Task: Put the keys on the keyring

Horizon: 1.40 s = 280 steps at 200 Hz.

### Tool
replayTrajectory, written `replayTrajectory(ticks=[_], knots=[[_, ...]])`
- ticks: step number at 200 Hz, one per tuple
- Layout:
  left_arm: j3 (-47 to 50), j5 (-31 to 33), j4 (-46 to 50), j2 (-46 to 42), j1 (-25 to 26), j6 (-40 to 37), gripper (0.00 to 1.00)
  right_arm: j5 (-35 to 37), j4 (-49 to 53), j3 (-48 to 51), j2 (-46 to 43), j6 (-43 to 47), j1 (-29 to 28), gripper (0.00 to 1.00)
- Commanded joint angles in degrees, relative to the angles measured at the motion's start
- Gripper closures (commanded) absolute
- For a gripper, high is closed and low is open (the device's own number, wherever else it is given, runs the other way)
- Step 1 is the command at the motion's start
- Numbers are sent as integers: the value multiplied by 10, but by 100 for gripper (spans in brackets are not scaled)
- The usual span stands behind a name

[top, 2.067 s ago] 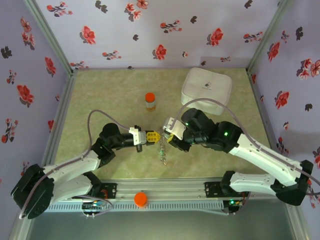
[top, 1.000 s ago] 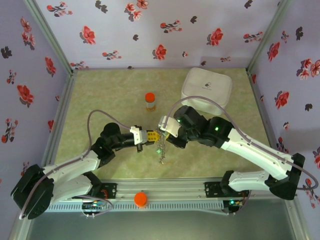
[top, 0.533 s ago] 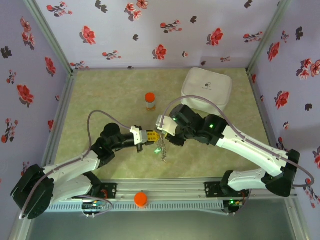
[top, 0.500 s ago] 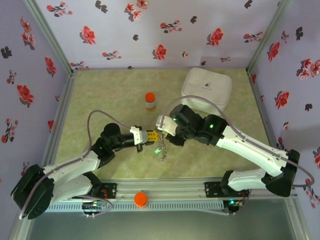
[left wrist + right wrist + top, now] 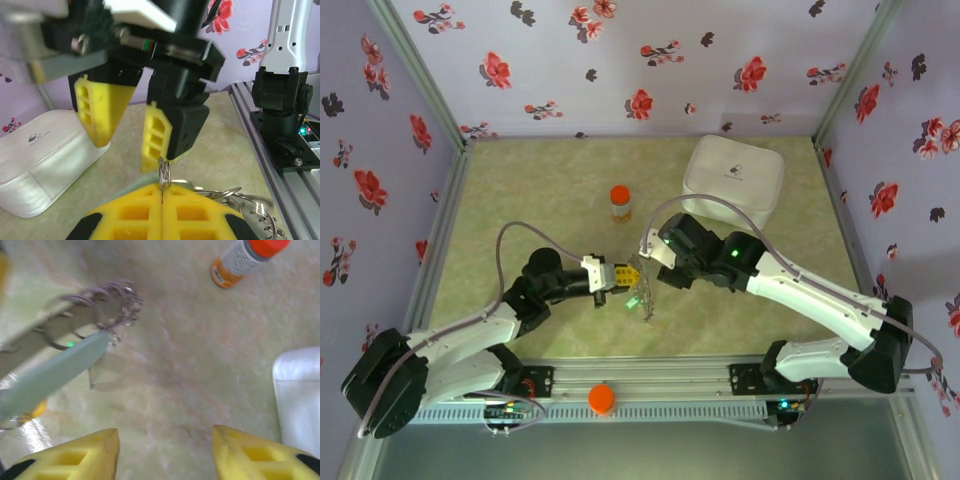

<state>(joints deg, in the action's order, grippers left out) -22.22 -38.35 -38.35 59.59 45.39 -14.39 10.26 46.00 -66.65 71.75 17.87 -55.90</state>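
Orange-capped bottle upright on the surface; white square box well apart to its right, near back-right corner.

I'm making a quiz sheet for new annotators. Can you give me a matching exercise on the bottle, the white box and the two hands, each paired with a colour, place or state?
Column A
1. bottle
2. white box
3. left hand
4. right hand

Column B
a. fingers apart
b. orange cap
c. far right part of the table
d. shut on the thin wire keyring

Right pairs: 1-b, 2-c, 3-d, 4-a
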Motion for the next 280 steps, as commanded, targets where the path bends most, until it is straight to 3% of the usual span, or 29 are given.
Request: replayTrajectory(ticks=[1,23,57,85,158,201,243,280], knots=[[3,-12,-25,-14,3,-14,100,48,-16,14,-35,-45,5,44],[4,-8,-30,-13,3,-12,100,-1,-42,40,-95,-95,20,44],[4,-7,-38,-8,3,-5,100,-182,-176,136,-187,-208,25,46],[5,-6,-38,-6,3,-6,100,-240,-277,181,-200,-312,22,48],[2,29,-26,-9,3,-21,100,-208,-294,195,-181,-409,-34,48],[3,30,-42,-5,3,-8,100,-177,-314,225,-204,-398,-35,51],[4,23,-45,-5,3,-2,100,-163,-327,220,-186,-390,-35,63],[4,10,-49,-6,4,8,100,-177,-341,220,-184,-382,-21,65]])
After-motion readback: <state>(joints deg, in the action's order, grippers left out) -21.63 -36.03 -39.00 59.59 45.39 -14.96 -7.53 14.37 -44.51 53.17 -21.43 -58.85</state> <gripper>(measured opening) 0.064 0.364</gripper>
